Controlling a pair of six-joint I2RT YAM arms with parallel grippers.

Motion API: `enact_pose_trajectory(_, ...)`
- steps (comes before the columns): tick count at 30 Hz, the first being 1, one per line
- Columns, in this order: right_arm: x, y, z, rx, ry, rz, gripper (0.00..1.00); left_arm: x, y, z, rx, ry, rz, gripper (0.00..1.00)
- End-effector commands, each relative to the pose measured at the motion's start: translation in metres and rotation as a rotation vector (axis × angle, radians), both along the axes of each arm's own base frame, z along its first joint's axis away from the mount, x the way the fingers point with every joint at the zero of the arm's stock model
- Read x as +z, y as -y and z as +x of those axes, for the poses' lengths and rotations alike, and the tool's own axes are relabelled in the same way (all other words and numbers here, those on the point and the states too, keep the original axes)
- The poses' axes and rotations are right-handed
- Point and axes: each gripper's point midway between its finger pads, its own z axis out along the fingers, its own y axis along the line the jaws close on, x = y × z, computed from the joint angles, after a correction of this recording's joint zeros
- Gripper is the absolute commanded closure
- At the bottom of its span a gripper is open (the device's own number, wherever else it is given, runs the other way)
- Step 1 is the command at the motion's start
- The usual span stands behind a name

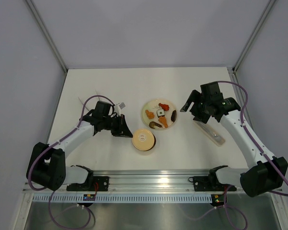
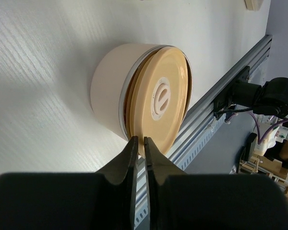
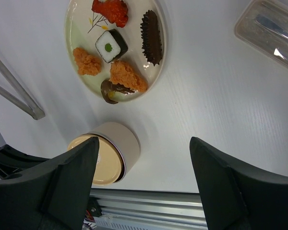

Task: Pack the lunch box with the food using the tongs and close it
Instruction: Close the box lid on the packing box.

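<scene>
The lunch box is a small round container with pale sides and a flat tan lid on top; it stands near the table's front edge. My left gripper is shut and empty, its fingertips at the lid's left edge. The food lies on a cream plate: a sushi roll, orange fried pieces, a red piece and dark pieces. The tongs lie left of the plate. My right gripper hangs open above the table, right of the plate, holding nothing.
A clear elongated plastic case lies on the table under the right arm, also at the upper right of the right wrist view. The metal rail runs along the near edge, close in front of the lunch box.
</scene>
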Motion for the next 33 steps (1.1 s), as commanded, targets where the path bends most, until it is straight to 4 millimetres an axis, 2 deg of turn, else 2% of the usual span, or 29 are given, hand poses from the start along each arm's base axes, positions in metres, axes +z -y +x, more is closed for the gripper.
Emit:
enact_pose_trajectory(1, 0.000, -0.004, 0.002, 0.013, 0.011, 0.011, 0.16, 0.009, 0.006, 0.013, -0.013, 0.058, -0.009, 0.90)
enact_pose_trajectory(26, -0.004, -0.003, 0.000, 0.019, 0.002, 0.008, 0.16, -0.014, 0.013, 0.006, -0.034, 0.005, -0.008, 0.97)
enact_pose_trajectory(30, -0.004, -0.003, -0.001, 0.018, 0.002, 0.009, 0.16, -0.013, 0.013, 0.005, -0.040, 0.004, -0.010, 0.98)
enact_pose_trajectory(33, -0.005, -0.004, -0.001, 0.027, 0.003, 0.012, 0.16, -0.004, 0.013, 0.006, -0.042, 0.028, -0.013, 0.98)
